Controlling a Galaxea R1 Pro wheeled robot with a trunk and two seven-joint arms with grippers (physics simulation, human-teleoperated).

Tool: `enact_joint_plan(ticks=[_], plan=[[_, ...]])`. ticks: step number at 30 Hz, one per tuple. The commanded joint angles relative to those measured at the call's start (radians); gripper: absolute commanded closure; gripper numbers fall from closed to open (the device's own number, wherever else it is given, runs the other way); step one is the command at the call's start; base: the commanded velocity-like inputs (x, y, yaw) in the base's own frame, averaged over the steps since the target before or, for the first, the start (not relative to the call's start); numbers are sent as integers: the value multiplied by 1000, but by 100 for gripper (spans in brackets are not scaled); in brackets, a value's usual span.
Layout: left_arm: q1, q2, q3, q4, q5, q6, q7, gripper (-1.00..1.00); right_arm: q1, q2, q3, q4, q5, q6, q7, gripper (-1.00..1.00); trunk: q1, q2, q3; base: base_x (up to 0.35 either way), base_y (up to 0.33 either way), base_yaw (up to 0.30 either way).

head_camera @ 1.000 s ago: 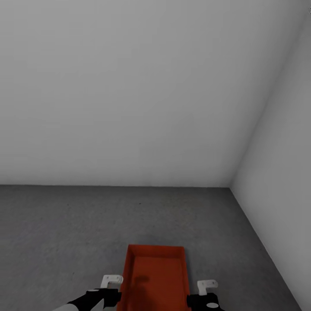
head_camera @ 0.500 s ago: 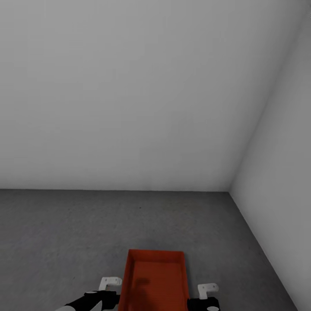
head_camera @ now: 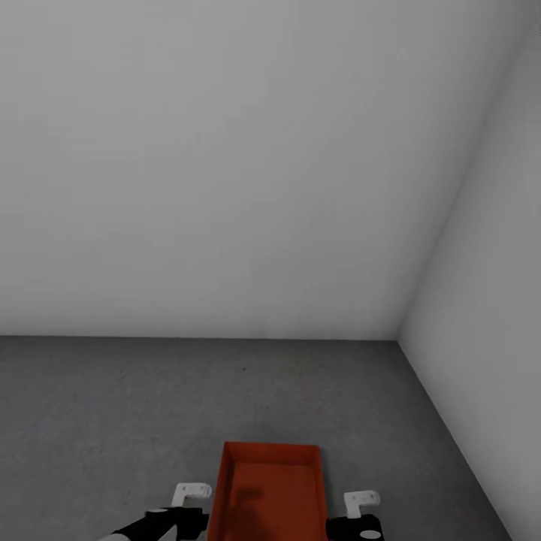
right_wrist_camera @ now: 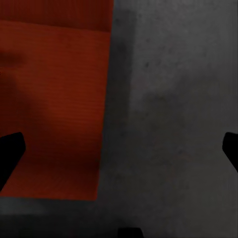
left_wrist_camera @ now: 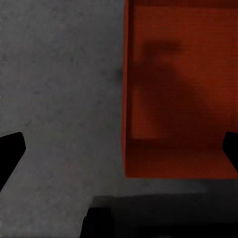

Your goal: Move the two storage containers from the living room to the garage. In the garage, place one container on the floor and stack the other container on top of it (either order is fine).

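Left gripper (head_camera: 189, 502) and right gripper (head_camera: 359, 507) hang with jaws spread wide on either side of an orange-red storage container (head_camera: 270, 488), gripping nothing. Between the two grippers, the open-top bin sits empty on the dark grey garage floor (head_camera: 113, 406), near a corner of plain white walls (head_camera: 225, 165).
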Motion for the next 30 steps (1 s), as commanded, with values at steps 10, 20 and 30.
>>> enact_joint_plan(ticks=[10, 20, 30], plan=[[30, 10, 4, 0, -2, 2, 3, -100, -1, 1, 8, 2, -9, -3, 3, -100, -39, 70, 35, 0, 0, 0], [48, 21, 4, 0, 42, 2, 1, -100, -1, 1, 8, 1, -9, -2, 2, -100, -77, 140, 66, 0, 0, 0], [49, 26, 4, 0, 45, 2, 1, -100, -1, 1, 8, 3, -8, 4, 2, -100, -115, 210, 97, 0, 0, 0]])
